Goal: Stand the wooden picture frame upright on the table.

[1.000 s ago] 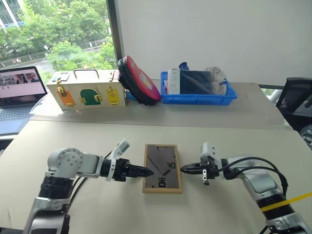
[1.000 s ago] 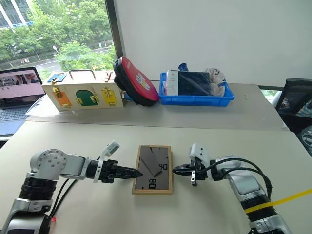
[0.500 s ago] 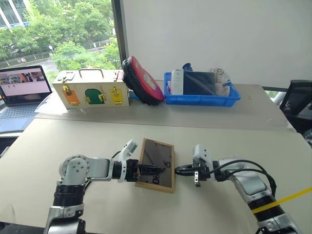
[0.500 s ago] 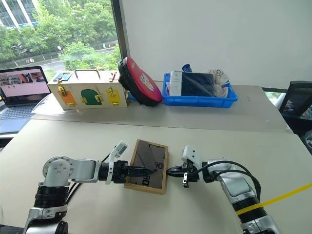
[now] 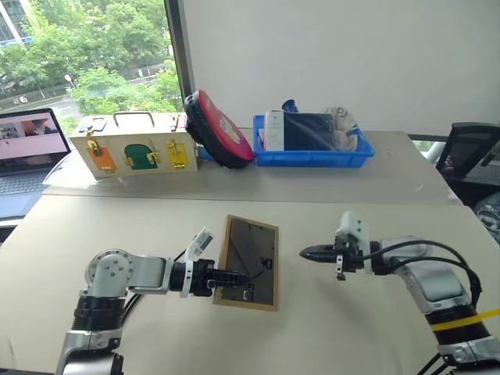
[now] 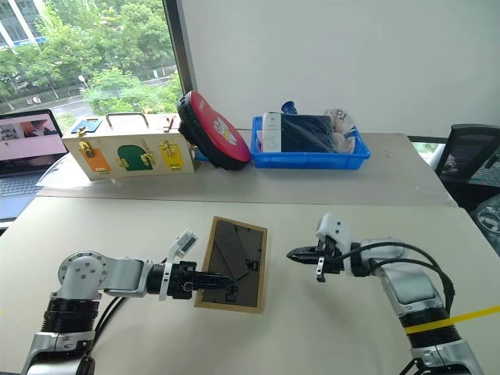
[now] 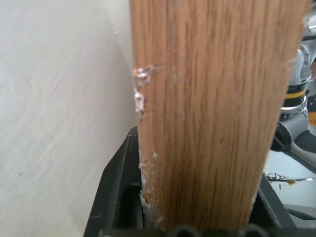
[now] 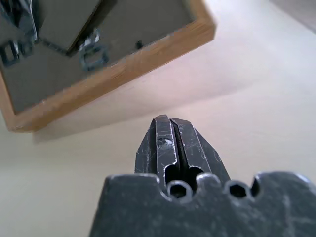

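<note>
Gripping the wooden picture frame by its left edge, left gripper tilts it, dark back showing, off the table; right gripper hovers apart, fingers closed on nothing.

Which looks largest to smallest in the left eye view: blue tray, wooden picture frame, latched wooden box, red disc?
1. Latched wooden box and blue tray: near alike.
2. Red disc and wooden picture frame: close. The frame sits nearer the camera, so its rank is unsure.
</note>
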Tool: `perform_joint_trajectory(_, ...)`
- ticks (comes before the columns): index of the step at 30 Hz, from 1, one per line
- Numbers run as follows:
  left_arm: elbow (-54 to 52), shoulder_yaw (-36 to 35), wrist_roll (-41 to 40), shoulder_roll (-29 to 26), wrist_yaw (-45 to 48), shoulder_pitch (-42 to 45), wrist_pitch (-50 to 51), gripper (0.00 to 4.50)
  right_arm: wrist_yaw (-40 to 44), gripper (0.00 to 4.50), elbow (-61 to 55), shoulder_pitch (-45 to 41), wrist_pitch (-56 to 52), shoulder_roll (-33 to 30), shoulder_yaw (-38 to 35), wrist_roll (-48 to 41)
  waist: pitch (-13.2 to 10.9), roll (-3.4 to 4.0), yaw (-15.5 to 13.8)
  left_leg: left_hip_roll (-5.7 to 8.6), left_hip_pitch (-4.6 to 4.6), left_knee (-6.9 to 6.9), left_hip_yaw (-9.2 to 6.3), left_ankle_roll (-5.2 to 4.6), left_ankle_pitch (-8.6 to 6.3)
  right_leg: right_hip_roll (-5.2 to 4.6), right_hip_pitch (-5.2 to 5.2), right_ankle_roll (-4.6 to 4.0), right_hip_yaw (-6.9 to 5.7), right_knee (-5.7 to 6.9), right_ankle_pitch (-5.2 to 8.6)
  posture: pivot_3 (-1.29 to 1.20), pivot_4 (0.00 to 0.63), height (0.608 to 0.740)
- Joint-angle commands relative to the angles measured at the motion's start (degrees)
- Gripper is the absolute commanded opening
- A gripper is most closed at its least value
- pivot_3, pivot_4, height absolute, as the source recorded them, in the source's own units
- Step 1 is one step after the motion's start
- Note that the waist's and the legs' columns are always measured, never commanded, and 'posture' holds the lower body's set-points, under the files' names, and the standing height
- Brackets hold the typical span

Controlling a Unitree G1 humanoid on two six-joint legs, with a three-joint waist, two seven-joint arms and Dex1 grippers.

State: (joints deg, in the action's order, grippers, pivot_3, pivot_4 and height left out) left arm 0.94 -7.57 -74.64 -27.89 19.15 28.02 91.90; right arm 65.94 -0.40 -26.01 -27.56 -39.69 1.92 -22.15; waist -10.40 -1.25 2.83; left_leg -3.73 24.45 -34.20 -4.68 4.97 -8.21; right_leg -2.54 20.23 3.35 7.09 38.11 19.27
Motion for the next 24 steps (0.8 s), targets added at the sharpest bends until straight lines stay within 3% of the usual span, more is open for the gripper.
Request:
perform_joint_trajectory(1,-1.3,1.4,-1.6,-1.2,4.0,0.7,0.6,1.07,-1.0,0.0,-4.4,-4.6,-11.7,-0.4,-5.8,-10.4,0.0,-0.01,-0.1,0.0,0.0,0.01,0.0,0.0,0.0,0.0,0.0,0.0,-0.01,0.0,0.0,0.0,0.15,0.735)
perform_joint_trajectory(4,-1.6,2.5,-1.7,-1.4,5.6,1.1,0.6,1.07,-1.1,0.0,-5.9,-7.1,-19.1,-0.2,-5.9,-15.4,0.0,-0.01,-0.3,0.01,0.11,0.01,0.0,0.0,0.0,-0.01,0.05,0.0,-0.02,-0.03,0.0,0.0,0.15,0.735)
perform_joint_trajectory(10,-4.3,4.0,-2.6,-1.0,8.9,1.2,0.6,1.07,-1.4,1.77,-9.2,-8.6,-26.9,1.0,-1.4,-18.9,0.0,-0.02,-0.5,0.02,0.27,0.0,-0.02,0.0,0.0,-0.02,0.17,0.0,-0.04,-0.06,0.0,0.0,0.15,0.735)
perform_joint_trajectory(17,-5.4,3.3,-5.1,0.2,8.6,1.1,0.6,1.07,-3.3,4.07,-6.9,-9.1,-25.7,4.1,1.6,-16.8,0.0,-0.02,-0.4,0.01,0.3,-0.01,-0.02,-0.01,0.0,-0.01,0.23,0.0,-0.04,-0.05,0.0,0.0,0.15,0.735)
perform_joint_trajectory(24,-5.3,3.2,-4.8,1.6,7.4,1.3,0.6,1.07,-1.4,4.07,-8.6,-9.8,-27.1,6.7,2.6,-20.0,0.0,-0.02,-0.4,0.01,0.31,-0.01,-0.02,-0.01,0.0,-0.01,0.25,0.0,-0.04,-0.04,0.0,0.0,0.15,0.735)
